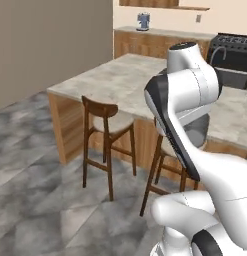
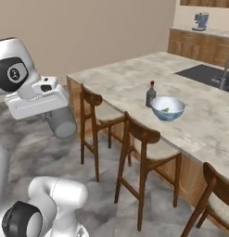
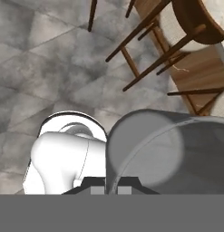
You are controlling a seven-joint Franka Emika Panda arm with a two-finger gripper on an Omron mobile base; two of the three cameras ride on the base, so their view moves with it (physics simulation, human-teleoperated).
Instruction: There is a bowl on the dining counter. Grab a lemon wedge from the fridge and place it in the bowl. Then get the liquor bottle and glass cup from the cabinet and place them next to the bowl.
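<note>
Between the pincer (image 3: 111, 189) tips sits the glass cup (image 3: 163, 152).

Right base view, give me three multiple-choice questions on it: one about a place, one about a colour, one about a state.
1. Where is the bottle?
A. on the floor
B. on the counter beside the bowl
C. in the sink

2. What colour is the bowl?
A. black
B. red
C. pale blue

3. What do the jaws hold?
A. the cup
B. nothing
C. a stool

Answers:
1 B, the bottle stands upright on the stone top just left of the bowl.
2 C, its wall and rim are pale blue-white.
3 A, the grey see-through cup hangs from the hand over the floor, off the counter.
</note>
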